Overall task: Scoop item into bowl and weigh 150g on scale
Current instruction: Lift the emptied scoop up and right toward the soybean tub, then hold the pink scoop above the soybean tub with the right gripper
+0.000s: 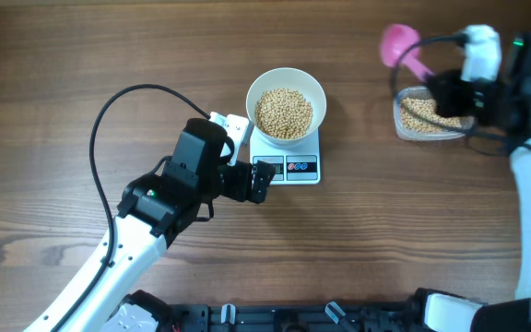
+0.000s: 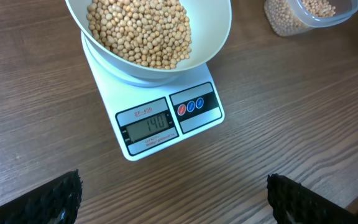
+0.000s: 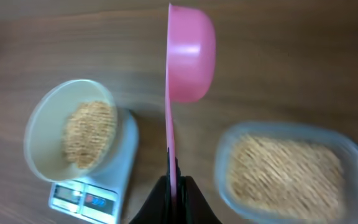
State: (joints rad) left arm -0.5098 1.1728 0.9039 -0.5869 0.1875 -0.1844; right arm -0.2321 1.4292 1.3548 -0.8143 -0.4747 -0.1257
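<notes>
The right gripper (image 1: 450, 97) is clamped shut on the handle of a pink scoop (image 3: 190, 56), whose cup is turned on edge above the table, just beside the clear plastic tub (image 3: 221, 168) and apart from it. The left gripper (image 1: 262, 181) is held wide open with nothing between its fingers (image 2: 51, 199), well above the front edge of the scale (image 2: 101, 68), so that the display (image 2: 146, 124) is seen unobstructed from the left wrist. The white bowl (image 2: 207, 43) is set on the scale and partly filled with soybeans (image 2: 138, 31), while more of them lie in the tub, well apart to the right.
</notes>
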